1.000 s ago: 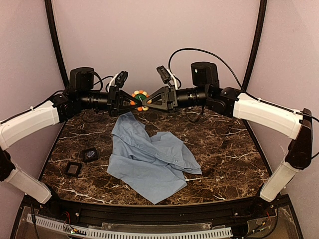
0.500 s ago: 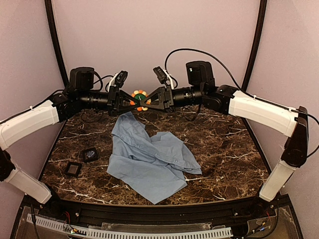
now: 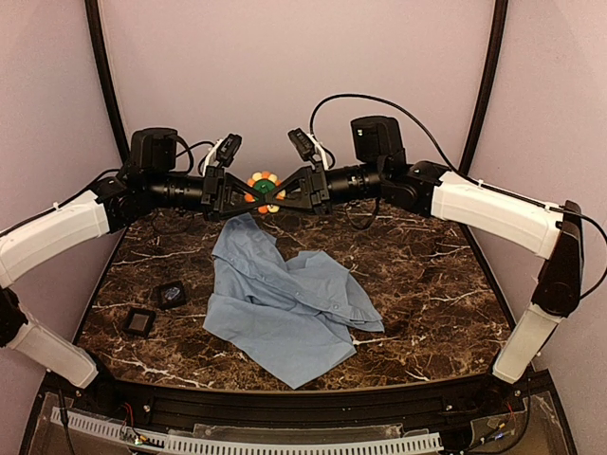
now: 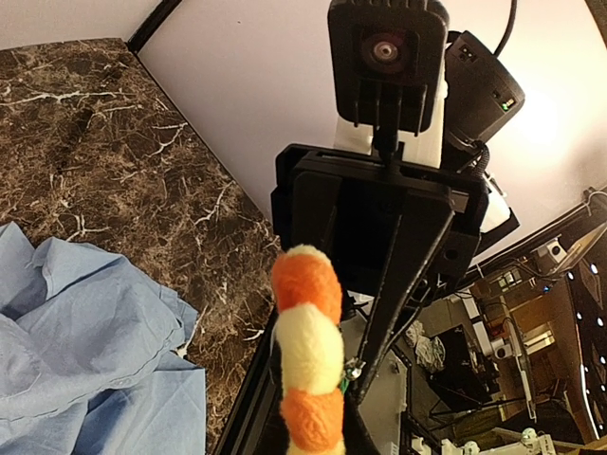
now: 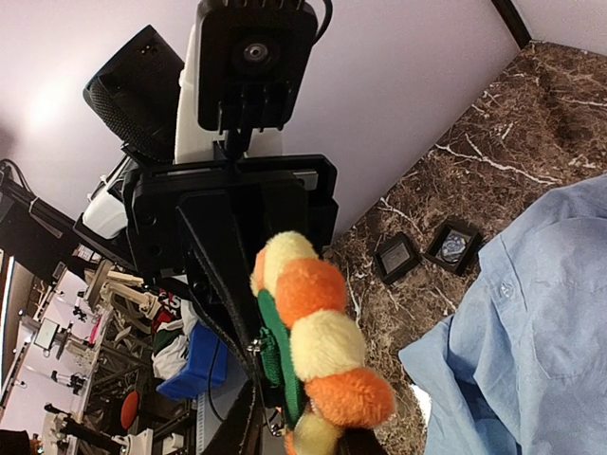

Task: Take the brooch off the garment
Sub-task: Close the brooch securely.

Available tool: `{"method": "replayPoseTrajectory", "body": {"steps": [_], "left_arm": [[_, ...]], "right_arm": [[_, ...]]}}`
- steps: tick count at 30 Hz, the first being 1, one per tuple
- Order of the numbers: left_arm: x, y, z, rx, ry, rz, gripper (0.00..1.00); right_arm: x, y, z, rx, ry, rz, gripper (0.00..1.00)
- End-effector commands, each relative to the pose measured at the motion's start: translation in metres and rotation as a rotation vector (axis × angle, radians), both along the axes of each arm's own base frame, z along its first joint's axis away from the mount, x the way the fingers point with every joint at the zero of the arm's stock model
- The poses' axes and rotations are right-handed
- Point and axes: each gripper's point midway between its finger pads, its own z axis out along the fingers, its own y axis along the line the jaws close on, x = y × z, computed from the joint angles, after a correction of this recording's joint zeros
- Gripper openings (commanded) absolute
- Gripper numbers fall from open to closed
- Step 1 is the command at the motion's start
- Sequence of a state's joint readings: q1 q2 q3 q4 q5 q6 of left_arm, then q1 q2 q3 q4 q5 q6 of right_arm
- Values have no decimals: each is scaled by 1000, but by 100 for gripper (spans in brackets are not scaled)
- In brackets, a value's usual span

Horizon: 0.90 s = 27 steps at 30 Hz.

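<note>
two arms meet at the brooch (image 3: 265,190), raised clear of the garment (image 3: 285,303): left gripper (image 3: 249,192) clamped on it, right gripper (image 3: 278,193) touching, hold cannot be told

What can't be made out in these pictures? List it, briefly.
Right wrist view: whether the right gripper grips the brooch; the brooch hides its fingertips.
Left wrist view: fingertips of the left gripper, cut off by the bottom edge.
Top view: what the two black pads hold, too small.

Pale lilac walls (image 3: 285,57) enclose a dark marble-patterned table (image 3: 427,275), with black curved poles (image 3: 104,76) at the rear corners.
</note>
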<state>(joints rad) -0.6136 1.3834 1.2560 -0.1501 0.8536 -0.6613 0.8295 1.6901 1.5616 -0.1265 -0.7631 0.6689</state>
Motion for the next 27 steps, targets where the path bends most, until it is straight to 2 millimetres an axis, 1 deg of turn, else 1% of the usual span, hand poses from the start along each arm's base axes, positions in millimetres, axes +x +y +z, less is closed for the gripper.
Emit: {"method": "replayPoseTrajectory", "body": {"steps": [1,3,7,9,13,21,27], "left_arm": [[-12,0,2,14,-18,-29,1],[-12,0,1,18,-15,-32,1],[-12,0,-1,17,-8,-30,1],[-12,-1,0,11,-9,-33,1],[-13,-1,2,1,-13,-41,1],[-15,1,4,-4,-21,-40,1],[-17,2,6,-4,-31,-41,1]], "right_arm": [[-10,13,5,35,-8,76,17],[-11,14,6,41,-8,85,18],[-16,14,10,59,-6,116,26],[-18,14,11,66,0,130,28],[-22,14,12,78,6,151,28],[-20,13,10,74,21,145,23],[-16,13,4,57,46,127,20]]}}
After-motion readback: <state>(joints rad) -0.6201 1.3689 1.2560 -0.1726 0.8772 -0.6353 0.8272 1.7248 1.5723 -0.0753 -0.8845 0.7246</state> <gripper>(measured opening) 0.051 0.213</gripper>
